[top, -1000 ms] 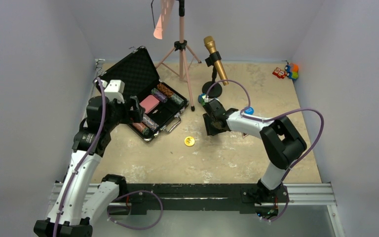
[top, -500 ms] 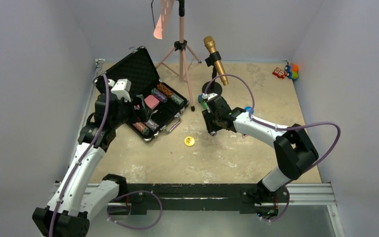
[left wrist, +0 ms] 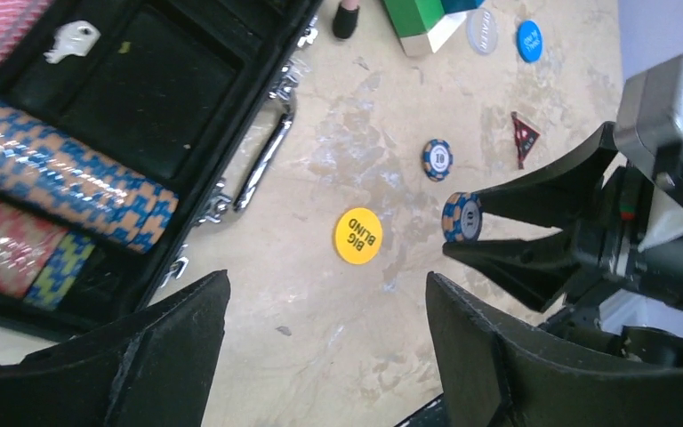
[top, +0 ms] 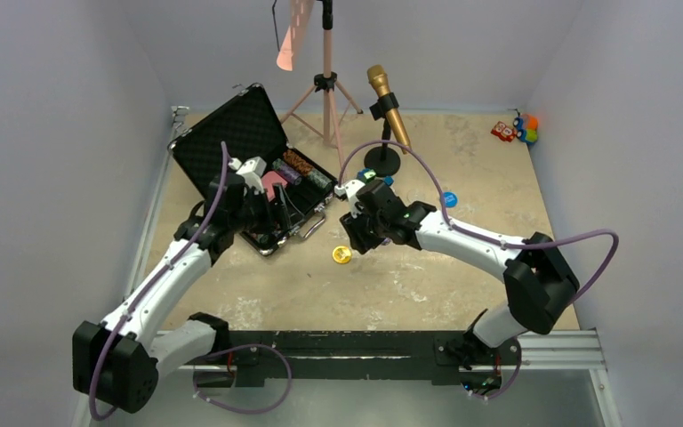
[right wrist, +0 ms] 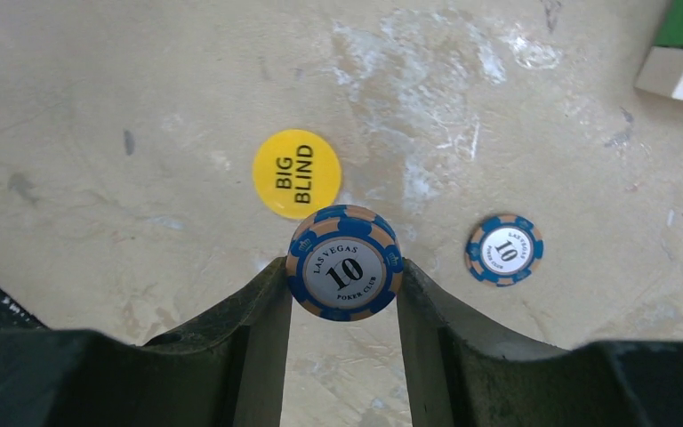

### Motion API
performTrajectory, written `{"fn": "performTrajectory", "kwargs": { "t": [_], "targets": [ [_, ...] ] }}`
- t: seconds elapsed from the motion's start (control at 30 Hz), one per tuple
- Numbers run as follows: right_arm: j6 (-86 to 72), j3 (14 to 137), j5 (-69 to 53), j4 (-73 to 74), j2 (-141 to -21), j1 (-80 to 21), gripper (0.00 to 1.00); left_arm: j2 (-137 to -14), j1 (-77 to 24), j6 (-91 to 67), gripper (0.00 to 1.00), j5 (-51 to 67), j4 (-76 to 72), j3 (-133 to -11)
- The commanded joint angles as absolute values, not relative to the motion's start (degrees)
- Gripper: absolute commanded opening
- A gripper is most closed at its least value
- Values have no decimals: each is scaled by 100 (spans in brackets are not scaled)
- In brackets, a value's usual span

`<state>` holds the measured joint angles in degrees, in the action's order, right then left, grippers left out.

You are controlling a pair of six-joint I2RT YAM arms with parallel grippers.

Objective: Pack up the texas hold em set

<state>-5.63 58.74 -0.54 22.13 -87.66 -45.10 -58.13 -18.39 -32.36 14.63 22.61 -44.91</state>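
The black briefcase (top: 236, 133) lies open at the back left, with chip stacks (left wrist: 62, 187) and a pink card deck (left wrist: 0, 31) in its foam tray (left wrist: 142, 89). My right gripper (top: 354, 237) is shut on a short stack of blue-and-tan "10" chips (right wrist: 345, 262), held on edge above the table beside the yellow BIG BLIND button (right wrist: 296, 173). Another "10" chip (right wrist: 503, 250) lies flat to its right. My left gripper (left wrist: 326, 280) hangs open and empty over bare table by the case's handle (left wrist: 262, 160). A triangular button (left wrist: 523, 136) and a blue button (left wrist: 528, 40) lie farther off.
A gold microphone on a stand (top: 389, 111) and a pink tripod (top: 326, 89) stand behind the case. A green block (left wrist: 422, 13) sits near a grey round button (left wrist: 482, 31). Small toys (top: 518, 129) lie in the far right corner.
My left arm swung right and forward, from over the case's contents to its front edge. My right gripper carried the chips leftward and up, to beside the yellow button.
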Motion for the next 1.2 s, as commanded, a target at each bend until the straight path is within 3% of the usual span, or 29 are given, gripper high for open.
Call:
{"fn": "performTrajectory", "kwargs": {
  "t": [0.0, 0.3, 0.93, 1.17],
  "targets": [
    [-108, 6195, -571, 2054, -8464, -4735, 0, -6326, -1918, -3834, 82, 2432, 1132, -4342],
    [194, 6307, -1062, 2070, -8319, -4925, 0, -7353, -1997, -4797, 75, 3958, -657, -3973],
    [395, 6565, -1029, 2179, -8333, -4931, 0, -8341, -2509, -5542, 70, 4917, -1724, -3708],
    [403, 6589, -1042, 2146, -8374, -4931, 0, -8361, -2566, -5599, 57, 4955, -1778, -3720]
  ]
}}
